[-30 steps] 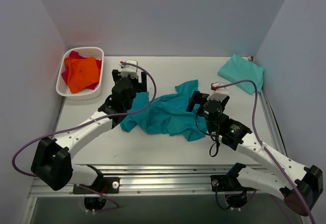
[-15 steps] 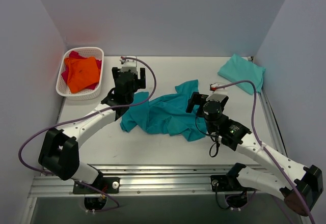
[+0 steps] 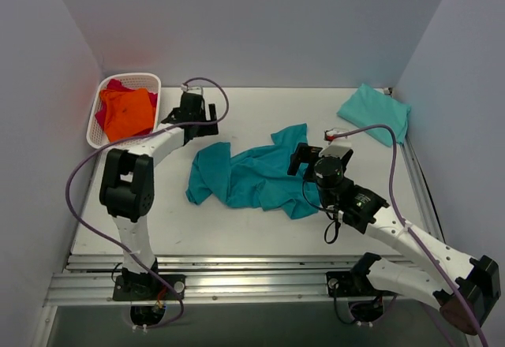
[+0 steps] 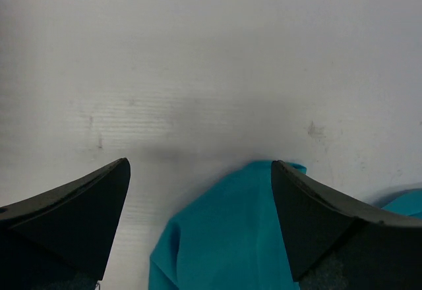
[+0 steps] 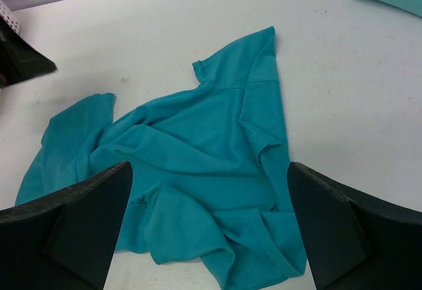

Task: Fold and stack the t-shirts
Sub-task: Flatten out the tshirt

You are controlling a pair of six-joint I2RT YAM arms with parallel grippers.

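While crumpled, teal shirt [image 3: 251, 178], under right pincer [image 5: 208, 166] (splayed)

White table [image 3: 260, 106]: crumpled teal t-shirt [image 3: 252, 177] at centre, folded mint-green t-shirt [image 3: 375, 110] far right, lattice basket [image 3: 130, 76] far left.

This is a robotics lab test cell, not a lived-in room. A bare white table [image 3: 260, 233] is boxed in by plain pale walls [image 3: 260, 24] at its far side, left and right. An aluminium rail [image 3: 252, 272] along the table's near edge carries two robot arms [image 3: 398, 233] trailing purple cables [image 3: 68, 193]. The only household things on the table are t-shirts [image 3: 252, 177] and a white plastic basket [image 3: 126, 148].
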